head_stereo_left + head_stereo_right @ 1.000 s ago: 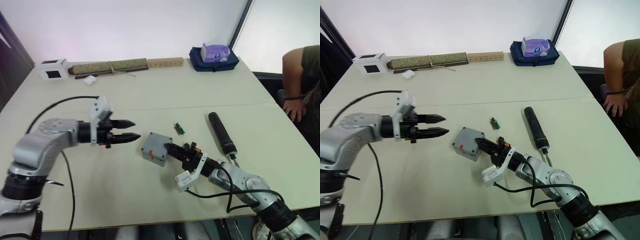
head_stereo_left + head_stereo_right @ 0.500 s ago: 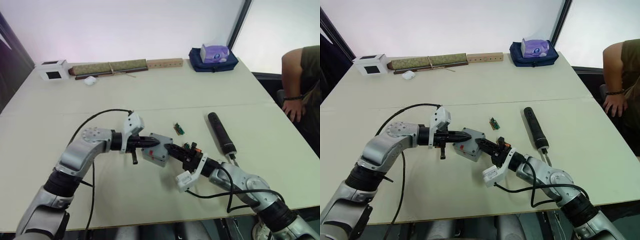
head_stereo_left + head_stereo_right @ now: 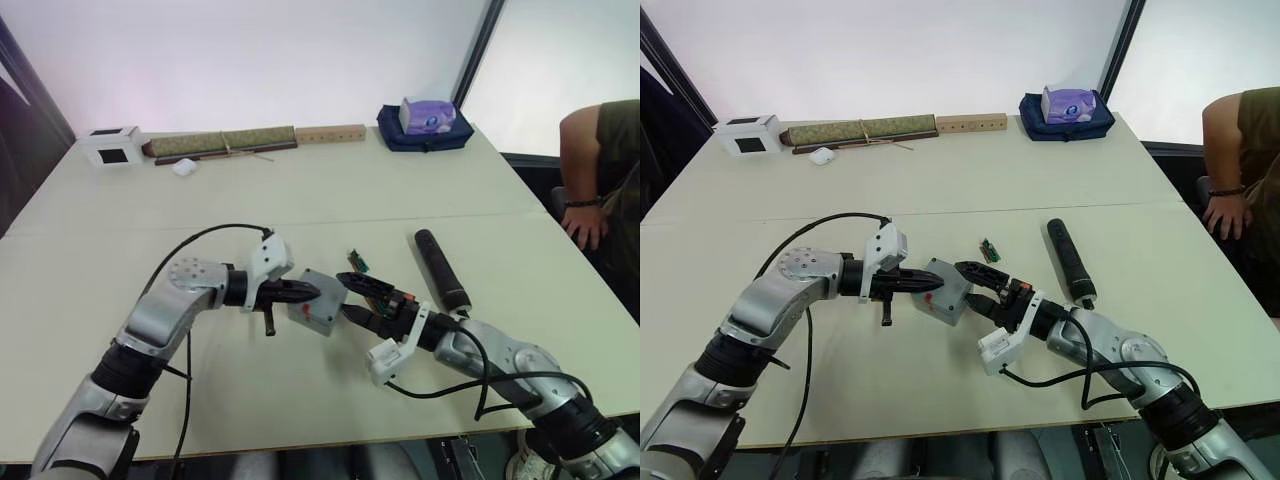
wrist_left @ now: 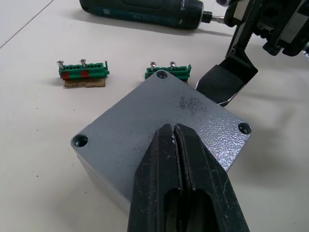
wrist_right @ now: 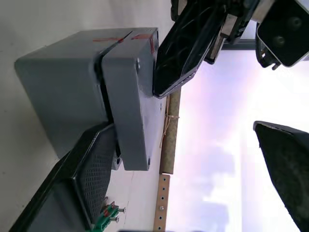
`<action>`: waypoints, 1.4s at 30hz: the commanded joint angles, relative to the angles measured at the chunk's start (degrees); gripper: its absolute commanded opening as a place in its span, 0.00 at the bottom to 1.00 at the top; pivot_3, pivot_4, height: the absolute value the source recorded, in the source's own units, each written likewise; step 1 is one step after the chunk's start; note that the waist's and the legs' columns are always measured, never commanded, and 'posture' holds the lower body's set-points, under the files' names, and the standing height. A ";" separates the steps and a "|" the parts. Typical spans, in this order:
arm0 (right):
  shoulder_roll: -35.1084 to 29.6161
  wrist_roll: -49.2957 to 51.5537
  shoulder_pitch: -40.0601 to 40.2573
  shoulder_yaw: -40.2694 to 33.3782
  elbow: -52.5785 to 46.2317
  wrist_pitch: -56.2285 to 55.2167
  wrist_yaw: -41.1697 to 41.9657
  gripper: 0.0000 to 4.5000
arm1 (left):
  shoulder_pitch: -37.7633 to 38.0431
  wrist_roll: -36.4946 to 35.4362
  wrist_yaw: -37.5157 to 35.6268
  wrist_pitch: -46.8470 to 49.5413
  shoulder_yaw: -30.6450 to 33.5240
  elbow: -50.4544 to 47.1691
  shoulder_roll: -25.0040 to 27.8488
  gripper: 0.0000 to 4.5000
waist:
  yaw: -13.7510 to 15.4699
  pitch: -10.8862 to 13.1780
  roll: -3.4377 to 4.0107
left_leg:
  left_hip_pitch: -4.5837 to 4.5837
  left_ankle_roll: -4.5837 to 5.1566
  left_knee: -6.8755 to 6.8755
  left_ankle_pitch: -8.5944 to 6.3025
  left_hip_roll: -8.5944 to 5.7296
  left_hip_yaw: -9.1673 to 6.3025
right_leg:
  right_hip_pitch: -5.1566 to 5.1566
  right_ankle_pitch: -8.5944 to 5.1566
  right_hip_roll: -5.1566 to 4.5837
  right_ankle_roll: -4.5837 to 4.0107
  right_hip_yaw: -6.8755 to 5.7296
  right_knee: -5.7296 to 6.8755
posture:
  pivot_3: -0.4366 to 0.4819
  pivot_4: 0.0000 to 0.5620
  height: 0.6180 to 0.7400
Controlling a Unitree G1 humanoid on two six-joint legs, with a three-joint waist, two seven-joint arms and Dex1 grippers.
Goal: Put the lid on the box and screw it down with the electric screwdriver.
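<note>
The grey box (image 3: 318,312) stands at mid-table with the lid (image 4: 159,121) seated on it; red marks cross their seam (image 5: 126,37). My left gripper (image 3: 308,292) is shut, and its tip rests on the lid's top face. My right gripper (image 3: 352,298) is open at the box's right side, one finger (image 5: 89,179) along the box wall and the other finger (image 5: 289,164) well apart from it. The black electric screwdriver (image 3: 441,268) lies on the table to the right of the box, untouched.
Two small green terminal blocks (image 4: 83,72) (image 4: 169,72) lie just to the right of the box. Along the far edge lie a white carton (image 3: 112,147), a rolled mat (image 3: 220,141), a wooden strip (image 3: 329,132) and a blue bag with tissues (image 3: 426,125). A person (image 3: 600,165) sits at the right.
My left arm swung right to the box, shut its fingers and set their tip on the lid. My right gripper then opened, releasing the box's side.
</note>
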 commanded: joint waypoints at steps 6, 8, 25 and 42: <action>-3.88 4.97 -1.48 -2.70 0.16 -8.28 0.99 1.00 | 0.75 3.51 2.54 5.79 -3.90 0.88 0.70 0.00 | -0.08 0.00 0.00 | -0.01 0.00 0.00 0.00 -0.04 0.00 | 0.01 -0.01 -0.05 0.01 0.01 -0.02 | 0.48 0.27 1.00; -4.10 4.53 -1.67 -2.62 0.13 -9.39 1.43 1.00 | 0.78 4.01 2.75 6.41 -4.34 0.96 0.89 0.00 | -0.14 -0.01 0.00 | 0.02 0.00 0.00 0.00 -0.03 -0.01 | 0.01 -0.01 -0.02 0.01 0.01 -0.01 | 0.48 0.27 1.00; -2.94 50.31 3.47 -6.04 -12.37 30.21 32.77 0.55 | 1.96 -6.99 4.89 7.68 11.87 -6.87 1.77 0.00 | -0.19 0.17 -0.09 | 0.52 0.06 -0.09 -0.04 0.11 -0.04 | 0.46 -0.24 0.00 -0.14 0.01 0.00 | 0.48 0.27 1.00; 0.79 54.94 2.47 -3.30 -18.81 60.88 39.03 0.01 | 4.12 4.72 8.06 -1.54 1.45 3.21 -2.64 0.00 | -0.06 0.18 -0.08 | 0.01 0.05 -0.12 -0.05 0.06 -0.01 | -0.02 -0.25 0.00 -0.14 0.00 -0.09 | 0.48 0.27 1.00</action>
